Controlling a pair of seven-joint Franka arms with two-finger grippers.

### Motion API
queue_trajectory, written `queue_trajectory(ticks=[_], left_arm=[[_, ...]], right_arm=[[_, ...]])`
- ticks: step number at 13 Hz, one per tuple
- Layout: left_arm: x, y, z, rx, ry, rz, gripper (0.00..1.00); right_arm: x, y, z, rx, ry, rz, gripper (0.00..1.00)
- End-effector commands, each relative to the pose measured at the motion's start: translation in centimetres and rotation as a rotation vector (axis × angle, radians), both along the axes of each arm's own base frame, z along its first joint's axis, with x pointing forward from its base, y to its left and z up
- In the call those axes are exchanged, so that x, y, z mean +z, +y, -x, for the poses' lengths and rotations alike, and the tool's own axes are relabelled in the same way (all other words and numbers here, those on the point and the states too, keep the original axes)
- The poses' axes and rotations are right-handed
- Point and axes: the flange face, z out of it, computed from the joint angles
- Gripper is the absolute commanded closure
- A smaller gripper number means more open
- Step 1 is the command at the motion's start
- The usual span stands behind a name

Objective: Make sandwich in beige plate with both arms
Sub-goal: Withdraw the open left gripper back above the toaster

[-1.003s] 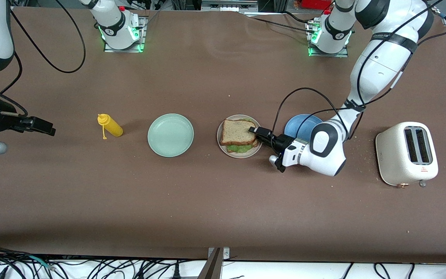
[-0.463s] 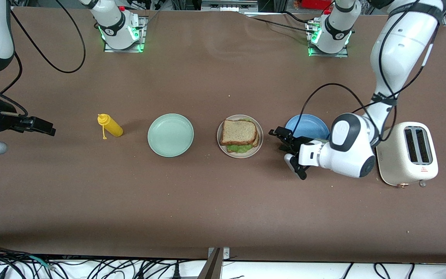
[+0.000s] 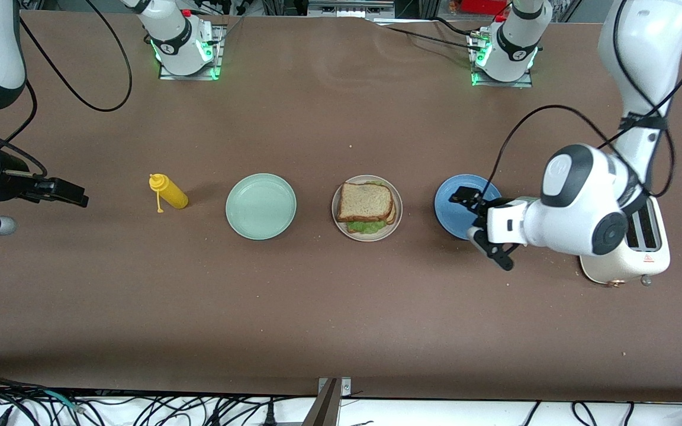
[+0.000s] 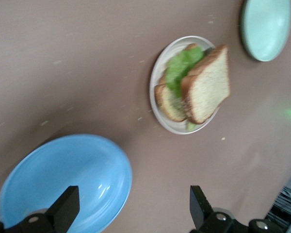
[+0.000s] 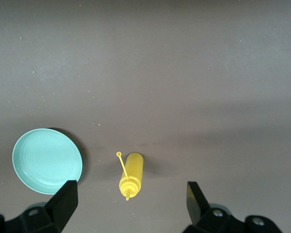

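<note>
Left gripper [image 3: 482, 223] up over the blue plate [image 3: 452, 208], fingers apart, empty. Right gripper [image 3: 71, 194] waits at the right arm's end, fingers apart, empty. Beige plate [image 3: 397, 218] beside blue plate, sandwich [image 3: 366, 203] stacked on it

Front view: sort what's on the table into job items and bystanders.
Job: sandwich, beige plate, left gripper open over the blue plate, right gripper open, waiting.

Bystanders: mint plate, mustard bottle, toaster.
</note>
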Motion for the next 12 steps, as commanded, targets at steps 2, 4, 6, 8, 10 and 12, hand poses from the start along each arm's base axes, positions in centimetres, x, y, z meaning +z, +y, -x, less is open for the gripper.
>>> queue_trajectory(ticks=[2, 4, 6, 8, 10, 12], left_arm=[[9.0, 3.9, 2.1, 0.142, -0.073, -0.308, 0.0], [13.7, 5.7, 3.4, 0.169, -0.155, -0.411, 0.0], [18.1, 8.3, 4.4, 0.234, -0.226, -0.434, 0.0], [21.0, 10.4, 5.8, 0.279, -0.263, -0.439, 0.0], [22.4, 11.6, 7.8, 0.321, -0.286, -0.451, 0.0], [21.8, 12.7, 8.3, 0.384, -0.257, -0.461, 0.0]], right_arm=[[0.3, 0.1, 0.4, -0.006, -0.001, 0.018, 0.01], [0.3, 0.1, 0.4, -0.006, -0.001, 0.018, 0.01], [0.3, 0.2, 0.4, -0.004, 0.0, 0.018, 0.01], [0.2, 0.1, 0.4, -0.006, 0.002, 0.018, 0.01], [0.2, 0.2, 0.4, -0.004, 0.002, 0.018, 0.01], [0.2, 0.2, 0.4, -0.004, 0.0, 0.018, 0.01]])
